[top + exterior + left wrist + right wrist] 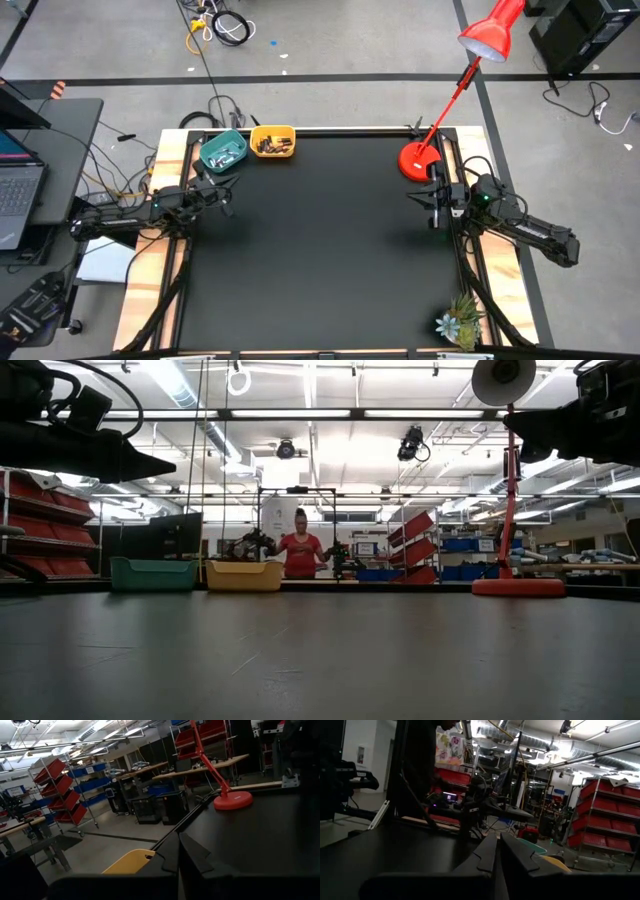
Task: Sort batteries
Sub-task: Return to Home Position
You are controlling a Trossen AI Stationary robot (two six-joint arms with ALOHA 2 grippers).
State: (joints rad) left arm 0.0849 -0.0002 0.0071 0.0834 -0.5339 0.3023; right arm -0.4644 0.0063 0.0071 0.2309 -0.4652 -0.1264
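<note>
Far left on the table, batteries (270, 147) lie in the teal bin (204, 152) and yellow bin (272, 130), just beyond the left gripper (226, 200), fingers together; right gripper (422, 199), likewise closed, sits well apart.

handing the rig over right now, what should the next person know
Left gripper: shut, empty, raised at the mat's left side, near the teal bin.
Right gripper: shut, empty, raised at the right side, by the red lamp base.
Silvery batteries lie in the teal bin, dark batteries in the yellow bin.
Done: no loose battery shows on the mat.
Left: probably just parking the arms.
</note>
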